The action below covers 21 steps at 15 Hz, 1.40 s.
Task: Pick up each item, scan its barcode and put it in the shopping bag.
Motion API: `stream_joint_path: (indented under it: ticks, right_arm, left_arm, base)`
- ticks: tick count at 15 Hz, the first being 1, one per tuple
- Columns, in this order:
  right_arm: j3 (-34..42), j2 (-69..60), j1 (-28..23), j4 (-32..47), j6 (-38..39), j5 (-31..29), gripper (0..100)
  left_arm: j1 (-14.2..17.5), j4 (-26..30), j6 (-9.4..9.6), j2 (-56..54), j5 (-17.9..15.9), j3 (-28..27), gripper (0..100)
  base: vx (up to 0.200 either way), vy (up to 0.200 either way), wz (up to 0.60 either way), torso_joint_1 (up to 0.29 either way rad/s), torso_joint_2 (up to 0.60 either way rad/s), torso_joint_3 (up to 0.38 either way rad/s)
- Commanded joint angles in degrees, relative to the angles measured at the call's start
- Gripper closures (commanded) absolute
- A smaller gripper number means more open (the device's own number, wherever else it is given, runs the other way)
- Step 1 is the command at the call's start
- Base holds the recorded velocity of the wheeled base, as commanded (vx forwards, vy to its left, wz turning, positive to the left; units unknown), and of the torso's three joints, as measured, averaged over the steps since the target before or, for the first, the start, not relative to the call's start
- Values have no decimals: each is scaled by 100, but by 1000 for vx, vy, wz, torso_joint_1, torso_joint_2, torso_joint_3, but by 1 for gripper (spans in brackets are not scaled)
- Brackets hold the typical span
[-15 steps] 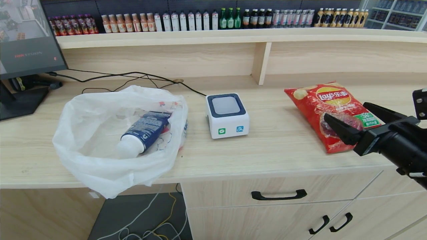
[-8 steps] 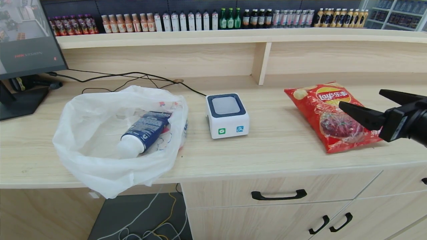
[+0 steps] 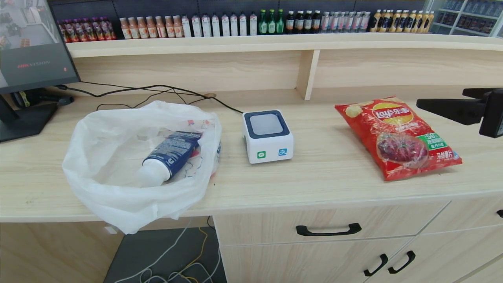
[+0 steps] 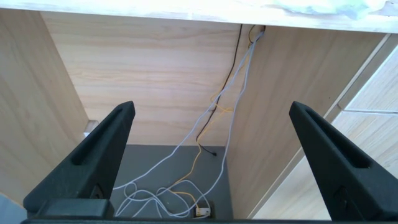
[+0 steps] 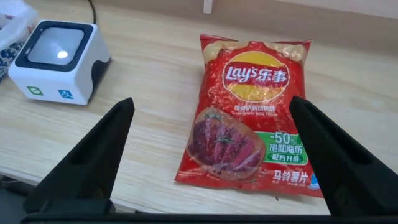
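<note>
A red bag of chips [image 3: 397, 135] [image 5: 252, 118] lies flat on the wooden counter's right side. My right gripper [image 3: 440, 100] [image 5: 214, 134] hangs open above the counter to the right of the bag, with nothing between its fingers. The white barcode scanner [image 3: 268, 136] [image 5: 57, 61] stands mid-counter. A white plastic shopping bag [image 3: 118, 184] sits open on the left, with a blue and white tube [image 3: 169, 156] lying inside. My left gripper [image 4: 211, 134] is open below the counter, over loose cables on the floor.
A monitor [image 3: 33, 47] and black cables [image 3: 149, 91] occupy the counter's back left. A raised shelf [image 3: 275, 43] with a divider runs along the back, with rows of bottles behind. Drawers with black handles [image 3: 328, 230] sit under the counter's front edge.
My right gripper has risen near the chips bag. The bag has not moved.
</note>
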Motion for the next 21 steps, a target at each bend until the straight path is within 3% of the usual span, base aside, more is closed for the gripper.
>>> stream_joint_path:
  ticks: [1, 8, 12, 16, 21]
  right_arm:
    - [-492, 306, 31, 323, 0, 2, 0]
    - [141, 148, 84, 262, -8, -33, 0]
    - [141, 60, 110, 253, -8, -24, 0]
    - [211, 87, 181, -19, 27, -7, 0]
    - [255, 43, 1077, -28, 756, -138, 0]
  left_arm:
    - [0, 0, -2, -2, 1, 0, 0]
    - [0, 0, -2, -2, 1, 0, 0]
    - [0, 0, -2, -2, 1, 0, 0]
    - [0, 0, -2, -2, 1, 0, 0]
    - [0, 0, 7, -2, 1, 0, 0]
  base:
    - [0, 0, 0, 0, 0, 0]
    - [0, -200, 0, 0, 3, 2]
    - [0, -200, 0, 3, 7, 6]
    - [0, 0, 0, 0, 0, 0]
    - [0, 0, 0, 0, 0, 0]
